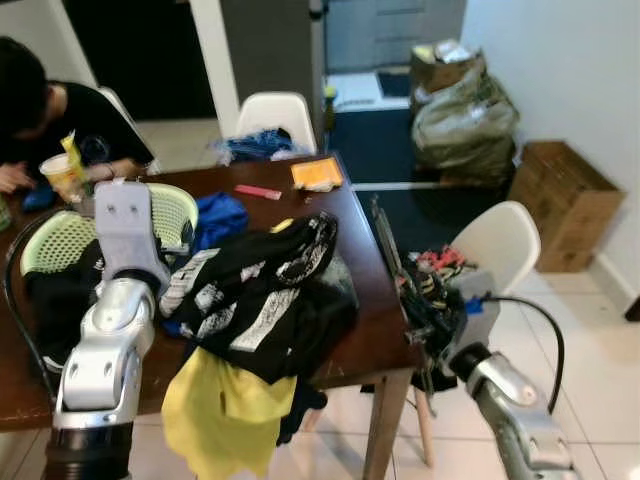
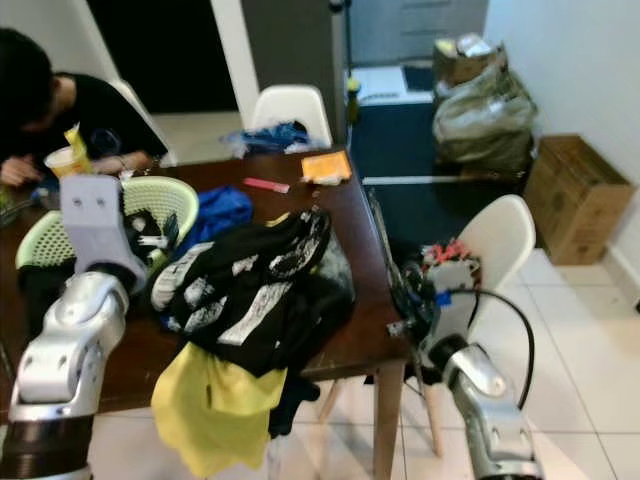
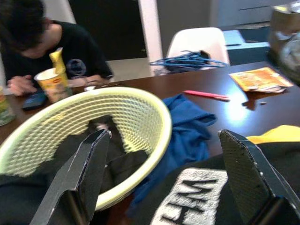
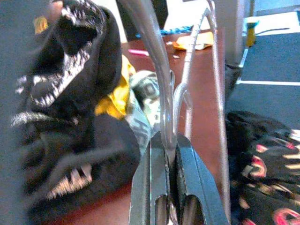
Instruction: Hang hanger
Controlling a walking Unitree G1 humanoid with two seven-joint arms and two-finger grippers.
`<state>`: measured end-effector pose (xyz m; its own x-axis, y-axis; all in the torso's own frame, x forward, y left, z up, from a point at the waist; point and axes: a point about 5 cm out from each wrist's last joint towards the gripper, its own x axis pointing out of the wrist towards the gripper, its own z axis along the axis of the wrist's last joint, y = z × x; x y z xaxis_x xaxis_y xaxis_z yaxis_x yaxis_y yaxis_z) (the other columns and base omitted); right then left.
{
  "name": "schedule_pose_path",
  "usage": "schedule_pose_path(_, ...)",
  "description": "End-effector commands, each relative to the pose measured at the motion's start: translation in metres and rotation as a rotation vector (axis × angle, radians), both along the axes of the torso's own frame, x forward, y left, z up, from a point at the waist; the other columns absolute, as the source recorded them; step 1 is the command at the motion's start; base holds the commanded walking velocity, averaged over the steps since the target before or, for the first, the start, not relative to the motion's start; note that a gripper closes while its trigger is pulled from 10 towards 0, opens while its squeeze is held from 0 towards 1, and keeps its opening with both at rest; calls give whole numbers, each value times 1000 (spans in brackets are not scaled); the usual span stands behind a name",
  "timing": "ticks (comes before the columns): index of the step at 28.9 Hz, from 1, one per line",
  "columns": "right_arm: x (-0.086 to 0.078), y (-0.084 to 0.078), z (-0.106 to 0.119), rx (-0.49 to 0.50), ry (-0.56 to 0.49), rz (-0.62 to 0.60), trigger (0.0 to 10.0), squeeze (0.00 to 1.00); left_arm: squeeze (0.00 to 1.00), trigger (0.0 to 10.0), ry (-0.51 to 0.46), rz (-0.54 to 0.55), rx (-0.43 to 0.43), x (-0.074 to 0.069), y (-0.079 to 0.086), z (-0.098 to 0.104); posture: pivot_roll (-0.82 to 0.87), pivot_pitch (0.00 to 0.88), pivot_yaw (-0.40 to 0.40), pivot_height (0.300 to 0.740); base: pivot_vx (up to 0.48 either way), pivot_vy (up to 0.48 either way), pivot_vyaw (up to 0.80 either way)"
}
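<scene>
Your right gripper pinches the thin grey wire hanger; the left gripper gapes wide. Next, find a rail.

- I see the surface ahead and to my left, with a heap of clothes on its near part, spilling over the near edge.
- A basket sits on it left of the heap, clothing inside.
- A person sits at the far left corner, a cup on the surface before them.
- A packet and a pen lie toward the far edge; one chair stands behind that edge.
- Another chair stands right of the surface, garments on its seat.
- My left gripper is over the basket, fingers apart.
- My right gripper, at the surface's right edge, pinches the hanger.
- Bags and a box stand against the right wall.
</scene>
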<state>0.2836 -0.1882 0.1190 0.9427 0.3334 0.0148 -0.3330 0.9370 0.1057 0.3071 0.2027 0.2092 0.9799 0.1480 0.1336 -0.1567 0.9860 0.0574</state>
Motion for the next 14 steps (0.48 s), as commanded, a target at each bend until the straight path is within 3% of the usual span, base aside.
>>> schedule_pose_path(1,6,3,22,86,-109,-20,10000,0,0,10000,-19,-38,-8,0,-4,2,-21,0,72,740,0,0,744)
schedule_pose_path(5,12,-6,39,94,-171,-78,10000,0,0,10000,-26,-73,-8,0,-9,3,-24,0,75,740,0,0,739)
schedule_pose_path(7,17,-16,67,35,-266,-108,10000,0,0,10000,-26,-98,-6,0,-14,2,-27,0,75,740,0,0,744)
schedule_pose_path(8,17,-16,67,35,-266,-108,10000,0,0,10000,-26,-98,-6,0,-14,2,-27,0,75,740,0,0,744)
schedule_pose_path(11,22,-22,107,-189,-406,-150,10000,0,0,10000,-30,-108,-4,1,-17,2,-31,0,71,740,0,0,738)
schedule_pose_path(12,22,-22,107,-189,-406,-150,10000,0,0,10000,-30,-108,-4,1,-17,2,-31,0,71,740,0,0,738)
schedule_pose_path(14,25,-23,129,-339,-497,-196,10000,0,0,10000,-33,-108,-5,1,-17,2,-30,0,71,740,0,0,738)
